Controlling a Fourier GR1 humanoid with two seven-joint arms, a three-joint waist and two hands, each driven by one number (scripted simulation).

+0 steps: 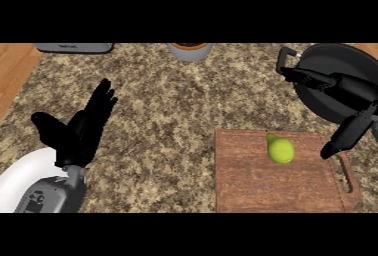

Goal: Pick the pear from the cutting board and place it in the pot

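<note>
A green pear [280,149] lies on the brown wooden cutting board [258,190], near its far edge. The black pot [332,57] stands at the far right of the counter, behind the board. My right hand [347,97] hangs over the pot's near side, fingers spread and open; one finger [345,135] points down to the right of the pear, a short gap away from it. At the left, my left hand [81,127] rests open with its fingers up, holding nothing.
A white plate [22,177] shows at the lower left, partly under my left forearm. A grey cup [190,51] stands at the far middle, and a grey appliance [74,48] at the far left. The counter's wooden edge [13,65] runs down the left.
</note>
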